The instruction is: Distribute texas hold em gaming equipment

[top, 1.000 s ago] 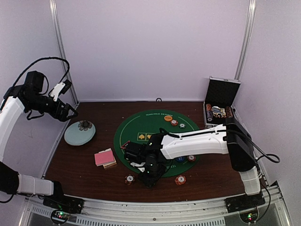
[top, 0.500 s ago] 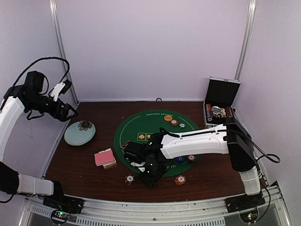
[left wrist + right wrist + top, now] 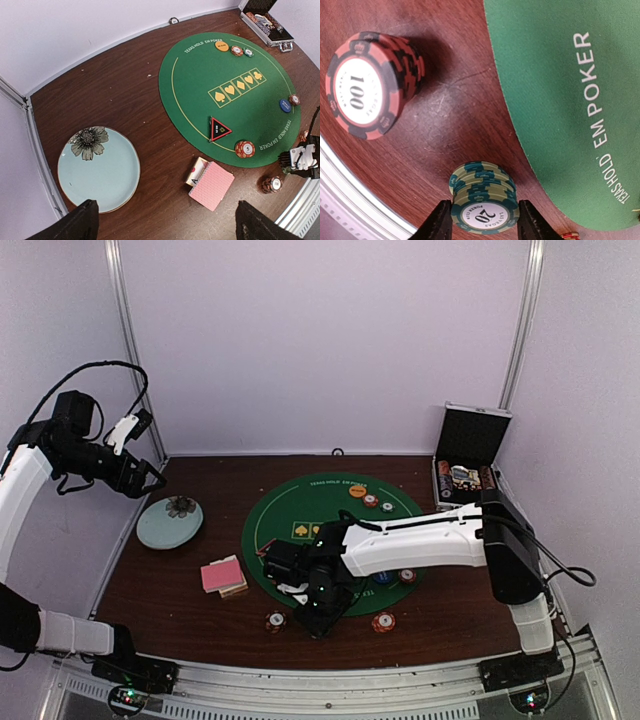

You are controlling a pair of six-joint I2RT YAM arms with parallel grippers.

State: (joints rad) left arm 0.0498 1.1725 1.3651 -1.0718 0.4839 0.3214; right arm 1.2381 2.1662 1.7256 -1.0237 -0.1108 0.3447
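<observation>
R arm is reaching low over near edge of mat, wrist down. R pincer is pinching green 20 chip stack, which is standing upright, axis vertical, on bare tabletop just off mat. L arm is hovering high, L pincer wide.

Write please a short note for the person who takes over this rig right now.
Left claw: open, raised, holds nothing.
Right claw: closed on the green 20 stack, standing on the table beside the mat.
Done: triangular marker, orange button, blue button lie on the mat.
To do, likely: this stack, the red 100 stack beside it, the cards off the mat.
</observation>
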